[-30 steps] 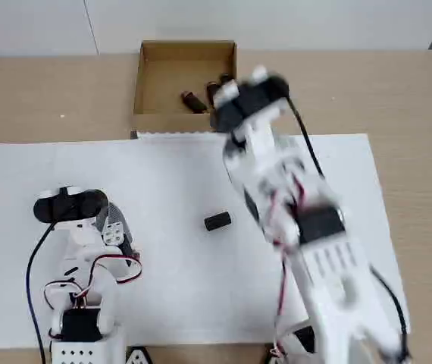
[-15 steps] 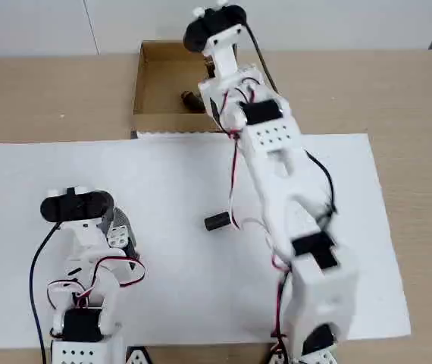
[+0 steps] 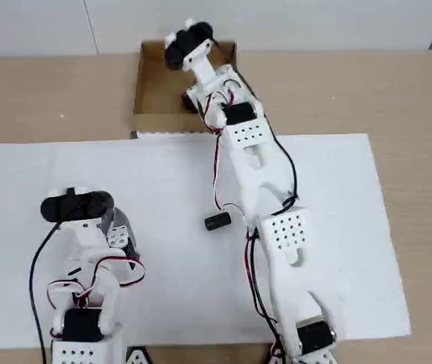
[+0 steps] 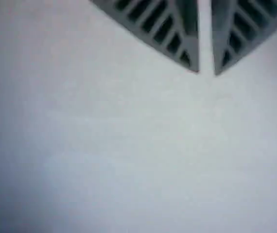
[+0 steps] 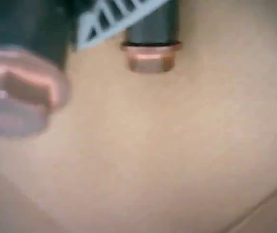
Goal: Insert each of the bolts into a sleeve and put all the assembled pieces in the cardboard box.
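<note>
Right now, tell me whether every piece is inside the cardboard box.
No, one dark piece lies on the white sheet, outside the cardboard box.

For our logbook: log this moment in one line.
right gripper: holding black-sleeved copper bolt over brown cardboard box | left gripper: shut over white paper

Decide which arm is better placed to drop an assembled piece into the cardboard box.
Right. The right pincer, over the cardboard box, grips an assembled piece; the left pincer sits far from the box over white paper.
</note>
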Motion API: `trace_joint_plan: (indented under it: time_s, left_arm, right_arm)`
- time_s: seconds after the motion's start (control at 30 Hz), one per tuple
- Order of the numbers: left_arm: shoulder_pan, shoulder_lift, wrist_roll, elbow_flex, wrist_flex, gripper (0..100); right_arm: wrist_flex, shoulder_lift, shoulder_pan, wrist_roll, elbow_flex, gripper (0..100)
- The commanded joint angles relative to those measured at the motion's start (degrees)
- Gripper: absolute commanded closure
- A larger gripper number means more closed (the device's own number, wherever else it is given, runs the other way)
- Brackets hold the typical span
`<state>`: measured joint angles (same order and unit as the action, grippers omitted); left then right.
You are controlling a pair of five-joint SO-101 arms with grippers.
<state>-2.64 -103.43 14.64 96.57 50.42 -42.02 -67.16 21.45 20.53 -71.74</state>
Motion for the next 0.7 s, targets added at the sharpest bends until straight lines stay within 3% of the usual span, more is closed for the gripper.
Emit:
trace_joint_plan:
  time_s: [0.0, 0.43, 0.67]
  left_arm:
    - [0.00, -0.53, -0.26, -0.22, 0.09, 99]
    - [0.00, -0.53, -0.26, -0.22, 0.09, 99]
    - [-0.09, -0.53, -0.26, -0.22, 0.09, 99]
  right_arm:
    - [-2.77, -1.10, 0.31, 0.62, -10.29, 83.7]
    - [-6.20, -3.91, 0.13, 0.88, -16.62, 86.9]
    - [-21.05, -2.15, 0.22, 0.88, -24.79, 87.0]
